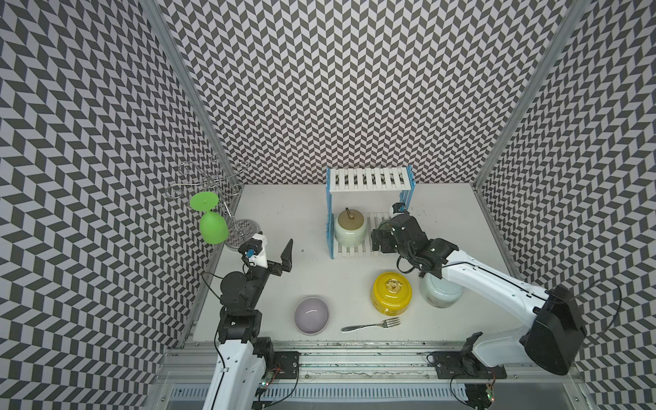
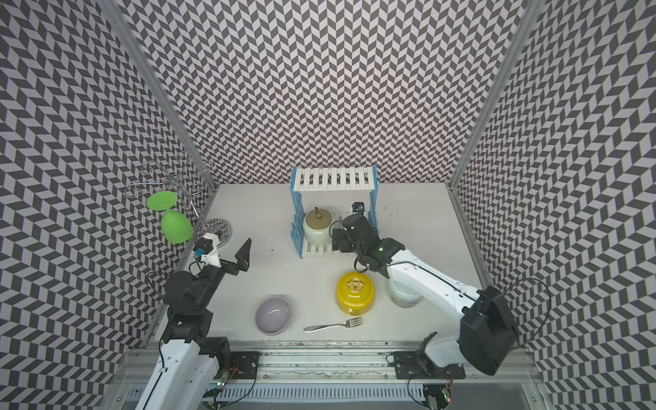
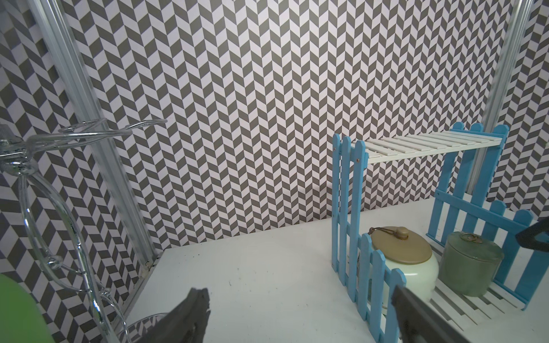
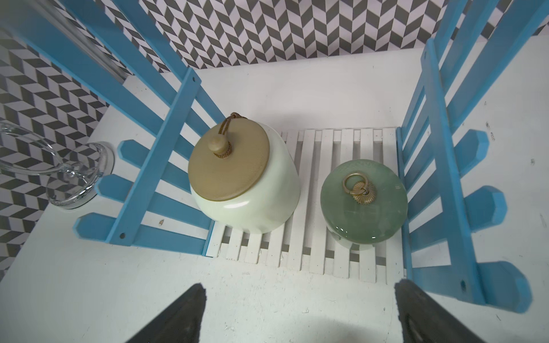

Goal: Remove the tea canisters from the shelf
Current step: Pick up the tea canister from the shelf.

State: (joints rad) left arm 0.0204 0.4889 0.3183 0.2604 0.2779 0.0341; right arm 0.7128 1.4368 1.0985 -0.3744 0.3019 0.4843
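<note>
Right gripper (image 4: 300, 285) wide open and empty at shelf (image 4: 350, 142) lower tier, grey-green canister (image 4: 364, 202) just ahead beside cream canister (image 4: 243, 184); tight slot, so a jaw may clip the blue side fence (image 4: 439, 166) or shove the cream one.

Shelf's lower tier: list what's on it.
Two canisters: the cream canister, tan-lidded, and the small grey-green canister, both upright. In both top views the right arm mostly covers the grey-green one.

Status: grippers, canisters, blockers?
Left gripper open, empty. Right gripper open at blue-and-white slatted shelf. Cream tan-lidded ceramic canister, small grey-green canister on lower tier; yellow canister, pale blue-white canister on table. Nothing blocking.
</note>
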